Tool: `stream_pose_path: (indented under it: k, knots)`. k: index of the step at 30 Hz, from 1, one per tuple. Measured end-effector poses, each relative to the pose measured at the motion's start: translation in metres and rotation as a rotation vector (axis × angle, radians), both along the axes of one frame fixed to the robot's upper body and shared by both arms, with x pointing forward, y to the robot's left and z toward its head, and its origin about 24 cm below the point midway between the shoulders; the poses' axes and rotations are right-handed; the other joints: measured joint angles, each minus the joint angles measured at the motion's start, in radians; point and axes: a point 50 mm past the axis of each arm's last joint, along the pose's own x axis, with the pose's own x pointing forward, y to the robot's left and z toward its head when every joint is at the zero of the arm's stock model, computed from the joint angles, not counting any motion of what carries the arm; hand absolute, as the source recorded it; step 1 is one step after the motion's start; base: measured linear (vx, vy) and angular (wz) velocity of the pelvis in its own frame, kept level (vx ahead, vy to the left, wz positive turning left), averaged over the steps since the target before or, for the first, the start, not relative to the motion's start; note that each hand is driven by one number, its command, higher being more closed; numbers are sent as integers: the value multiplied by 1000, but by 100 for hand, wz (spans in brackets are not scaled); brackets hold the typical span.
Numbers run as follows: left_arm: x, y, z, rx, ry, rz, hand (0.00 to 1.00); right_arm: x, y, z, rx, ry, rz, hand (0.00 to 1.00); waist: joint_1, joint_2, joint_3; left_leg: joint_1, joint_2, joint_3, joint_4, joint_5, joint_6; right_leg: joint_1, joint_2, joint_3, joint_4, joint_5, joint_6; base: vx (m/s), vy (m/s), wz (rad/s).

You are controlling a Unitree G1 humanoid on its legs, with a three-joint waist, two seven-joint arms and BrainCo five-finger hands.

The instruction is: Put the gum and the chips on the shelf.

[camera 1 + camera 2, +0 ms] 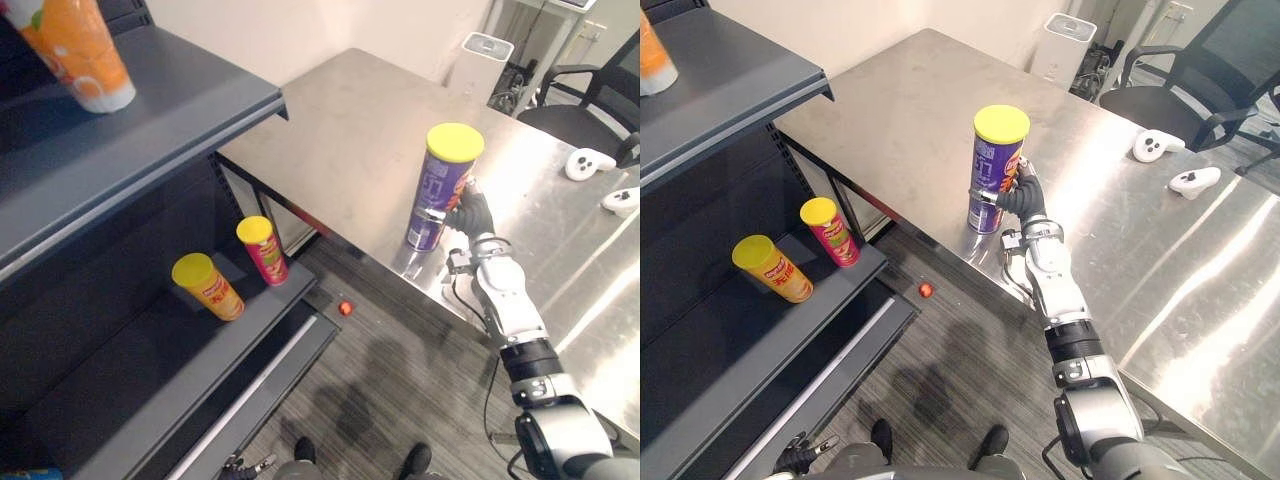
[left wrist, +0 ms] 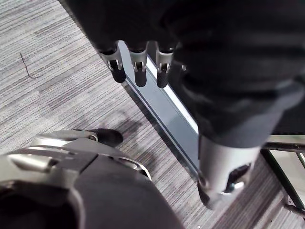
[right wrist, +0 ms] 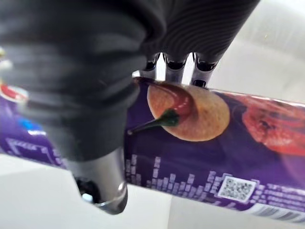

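R hand (image 1: 470,212) is closed round purple can (image 1: 440,185) of chips. Fingers (image 3: 174,67) are wrapped over far side, thumb (image 3: 100,186) is laid on near side, and can is clamped betw. them at its lower half. Can is stood upright on table (image 1: 340,120), lid up, near the edge facing shelf (image 1: 180,115).

Step judged: chips grasp made, lift not yet done, base seen on tabletop.

Next move: can to be lifted straight, carried across gap to shelf w/o tipping, then set on a free spot. Lower board (image 1: 150,390) is taken in part by yellow can (image 1: 208,287) and red can (image 1: 263,250), so space beside them is to be picked. Tall can held low, so tilt is to be watched.

L hand (image 2: 139,71) is hung over floor, fingers relaxed, nothing held.

Gum step judged done.
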Motion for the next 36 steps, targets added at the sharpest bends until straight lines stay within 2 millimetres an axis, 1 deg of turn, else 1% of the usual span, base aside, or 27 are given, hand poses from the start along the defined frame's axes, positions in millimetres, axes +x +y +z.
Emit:
stream_pose_path:
  k: [6, 9, 13, 17, 19, 22, 23, 25, 26, 28, 30, 32, 33, 36]
  knots:
    - [1, 1, 1, 6, -6, 4, 0, 5, 0, 7, 8, -9, -16, 100, 1, -8, 20, 0, -1, -17, -3, 7, 1, 10, -2, -15, 0, 0, 0, -10, -9, 8]
    - [1, 2, 1, 6, -7, 10, 0, 5, 0, 7, 11, -10, -21, 100, 1, -9, 20, 5, -3, -20, -22, 19, 0, 10, -1, -19, 0, 0, 0, -5, -5, 4]
    - [1, 2, 1, 7, -5, 10, 0, 5, 2, 6, 17, -8, -19, 100, 0, -9, 20, 10, -3, -17, -27, 21, 1, 10, -1, -16, 0, 0, 0, -2, -2, -1]
    - [1, 2, 1, 7, -3, 10, 0, 4, 6, 7, 30, -12, -6, 100, -1, -9, 20, 13, -1, -10, -26, 21, 1, 10, -2, 1, 0, 0, 0, 2, -3, -2]
    - [1, 2, 1, 7, -4, 11, 0, 0, 8, 13, 34, -46, 4, 100, -1, -9, 20, 12, 1, -8, -21, 21, 1, 10, -1, 5, 0, 0, 0, 0, 0, 0]
    - [1, 2, 1, 6, -4, 17, 0, -15, 11, 33, 43, -156, 37, 100, -2, -9, 20, 13, 6, 2, -13, 21, 0, 10, 3, 14, 0, 0, 0, -6, -19, -7]
    - [1, 2, 1, 6, -4, 17, 0, -23, 11, 41, 49, -206, 46, 100, -3, -9, 20, 15, 7, 5, -13, 21, 0, 9, 4, 21, 0, 0, 0, -14, -18, -10]
    - [1, 2, 1, 7, -2, 15, 0, -37, 7, 49, 58, -270, 51, 100, -3, -9, 19, 22, 8, 11, -13, 20, 0, 11, 5, 32, 0, 0, 0, -25, -14, -11]
    - [1, 2, 1, 9, -2, 12, 0, -41, 5, 50, 60, -282, 48, 100, -3, -9, 19, 25, 8, 13, -13, 20, 0, 11, 5, 34, 0, 0, 0, -40, -16, -12]
    - [0, 2, 1, 10, 1, 11, 0, -57, -1, 47, 66, -314, 38, 100, -8, -10, 18, 29, 11, 21, -13, 19, -1, 9, 5, 46, 0, 0, 0, -60, -22, -13]
    - [0, 2, 1, 10, 2, 12, 0, -63, -4, 44, 64, -313, 36, 100, -10, -10, 18, 31, 12, 28, -13, 19, -1, 8, 6, 53, 0, 0, 0, -54, -19, -13]
    - [-3, 3, 0, 10, 10, 14, 0, -70, -7, 36, 58, -296, 42, 100, -23, -11, 14, 36, 15, 34, -13, 19, -2, 8, 8, 61, 0, 0, 0, -48, -18, -10]
    - [-7, 3, -1, 10, 18, 23, 0, -75, -8, 32, 63, -288, 44, 100, -30, -12, 8, 36, 15, 34, -13, 18, -3, 7, 10, 62, 0, 0, 0, -19, -10, -6]
    - [-13, 3, -2, 8, 35, 35, 0, -89, -15, 19, 60, -250, 36, 100, -36, -12, -25, 34, 16, 46, -13, 17, -5, -4, 14, 75, 0, 0, 0, 3, -4, -11]
